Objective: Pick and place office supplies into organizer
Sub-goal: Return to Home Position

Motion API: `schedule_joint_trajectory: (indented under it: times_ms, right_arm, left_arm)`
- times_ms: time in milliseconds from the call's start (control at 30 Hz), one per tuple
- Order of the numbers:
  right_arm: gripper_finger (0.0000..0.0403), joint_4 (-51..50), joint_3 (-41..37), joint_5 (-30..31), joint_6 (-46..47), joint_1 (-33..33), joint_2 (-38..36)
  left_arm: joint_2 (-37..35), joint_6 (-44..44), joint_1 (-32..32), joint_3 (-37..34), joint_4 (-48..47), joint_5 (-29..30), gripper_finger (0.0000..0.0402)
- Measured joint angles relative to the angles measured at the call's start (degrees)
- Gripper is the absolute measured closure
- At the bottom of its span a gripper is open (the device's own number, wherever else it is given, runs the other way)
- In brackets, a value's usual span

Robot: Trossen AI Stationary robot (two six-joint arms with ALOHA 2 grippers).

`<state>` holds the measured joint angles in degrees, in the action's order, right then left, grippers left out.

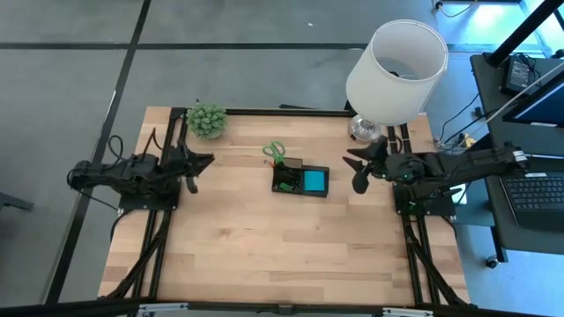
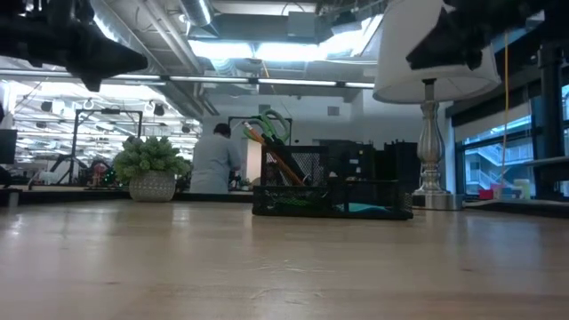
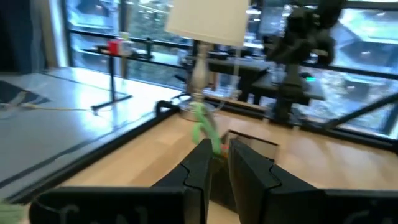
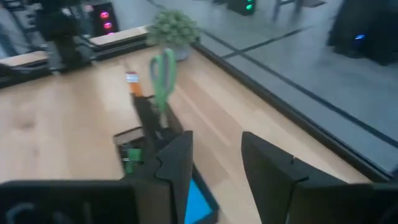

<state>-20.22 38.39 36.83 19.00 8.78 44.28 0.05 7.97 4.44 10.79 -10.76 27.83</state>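
organizer point(image 1: 300, 165) 1 | scissors point(image 1: 274, 151) 1 | blue pad point(image 1: 315, 181) 1 | plant point(image 1: 206, 120) 1 | lamp point(image 1: 397, 70) 1

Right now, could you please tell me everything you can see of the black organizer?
The black organizer is a low rectangular mesh tray standing flat mid-table. One compartment holds a blue sticky-note pad; the taller one holds green-handled scissors and orange pencils, leaning. Left gripper and right gripper hang clear.

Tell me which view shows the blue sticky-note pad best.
The high view: the blue sticky-note pad lies exposed in the organizer, on the right arm's side. The low view shows a teal sliver, the right wrist view a partly hidden corner; the left wrist view none.
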Motion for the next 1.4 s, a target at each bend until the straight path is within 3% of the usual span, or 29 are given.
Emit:
schedule_joint_trajectory:
  times_ms: [300,533,933,1200,1400]
  right_arm:
    - [0.0263,11.2,-14.1,8.3,0.1,-0.1,-10.2]
    - [0.0263,15.8,-21.4,8.8,-1.5,-0.2,-19.9]
    - [0.0263,14.2,-24.7,13.1,-6.3,-2.8,-33.1]
    - [0.0263,10.5,-24.7,11.1,-6.0,-8.2,-34.0]
    - [0.0263,10.4,-25.4,9.7,-5.8,-11.0,-34.0]
  left_arm:
    - [0.0,-2.7,-12.7,0.0,0.2,-0.5,0.0355]
    - [0.0,-2.8,-21.9,0.0,1.0,-5.8,0.0355]
    - [0.0,-3.1,-34.3,-2.1,5.1,-14.1,0.0355]
    - [0.1,2.9,-39.3,-9.8,11.4,-19.5,0.0355]
    - [0.3,0.5,-41.9,-10.4,14.4,-20.0,0.0355]
